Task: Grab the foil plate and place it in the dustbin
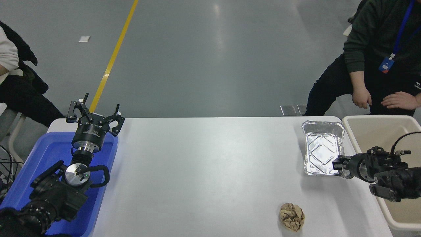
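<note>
Foil plate (321, 148): we see shiny, crinkle-rimmed, diamond-embossed metal at 3 o'clock, beside the smooth cream dustbin (378, 123).
Right gripper (338, 163): pinching its near corner.

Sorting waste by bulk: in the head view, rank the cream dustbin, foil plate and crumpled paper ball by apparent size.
1. Cream dustbin, partly cut off by the frame, so it is larger than shown.
2. Foil plate.
3. Crumpled paper ball.
</note>
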Robot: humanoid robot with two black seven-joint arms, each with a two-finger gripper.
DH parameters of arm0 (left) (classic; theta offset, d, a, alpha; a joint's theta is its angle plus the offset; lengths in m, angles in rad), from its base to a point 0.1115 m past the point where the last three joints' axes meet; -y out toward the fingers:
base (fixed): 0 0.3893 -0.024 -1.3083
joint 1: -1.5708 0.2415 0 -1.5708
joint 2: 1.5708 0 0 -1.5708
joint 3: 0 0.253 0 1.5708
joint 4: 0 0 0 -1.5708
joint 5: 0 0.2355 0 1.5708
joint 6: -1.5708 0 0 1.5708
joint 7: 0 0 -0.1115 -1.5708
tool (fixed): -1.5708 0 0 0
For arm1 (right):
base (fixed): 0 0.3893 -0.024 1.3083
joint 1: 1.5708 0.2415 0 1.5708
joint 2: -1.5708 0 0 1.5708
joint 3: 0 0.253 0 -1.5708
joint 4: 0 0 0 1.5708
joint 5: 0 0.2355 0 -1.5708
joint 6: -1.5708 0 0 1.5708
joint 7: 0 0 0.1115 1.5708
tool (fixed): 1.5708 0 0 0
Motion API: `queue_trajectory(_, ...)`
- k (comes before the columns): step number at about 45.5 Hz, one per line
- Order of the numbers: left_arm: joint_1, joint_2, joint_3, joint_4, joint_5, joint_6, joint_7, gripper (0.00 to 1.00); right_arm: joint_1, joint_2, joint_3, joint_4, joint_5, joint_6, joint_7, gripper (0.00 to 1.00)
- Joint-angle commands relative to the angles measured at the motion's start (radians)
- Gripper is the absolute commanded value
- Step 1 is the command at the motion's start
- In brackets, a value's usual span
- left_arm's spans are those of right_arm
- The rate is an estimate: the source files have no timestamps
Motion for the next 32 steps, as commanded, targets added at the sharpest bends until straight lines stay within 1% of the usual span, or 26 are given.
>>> queue_trajectory(1,0.0,0.0,0.0,0.0,0.0,0.0,-0.001,0.99,0.259,-0.109,-0.145,0.246,-0.001,0.016,0.058,0.0)
queue_trajectory(6,0.0,0.0,0.0,0.0,0.0,0.0,-0.001,0.99,0.421,-0.124,-0.215,0.365,0.0,0.077,0.09,0.0)
queue_trajectory(10,0.0,0.001,0.0,0.0,0.0,0.0,-0.001,0.99,0.545,-0.13,-0.243,0.448,0.0,0.148,0.101,0.0)
queue_trajectory(20,-0.001,0.001,0.0,0.0,0.0,0.0,0.001,0.99,0.779,-0.123,-0.251,0.545,0.006,0.309,0.099,0.0)
queue_trajectory(32,0.0,0.0,0.0,0.001,0.0,0.0,0.001,0.99,0.943,-0.123,-0.252,0.553,0.108,0.504,0.098,0.0)
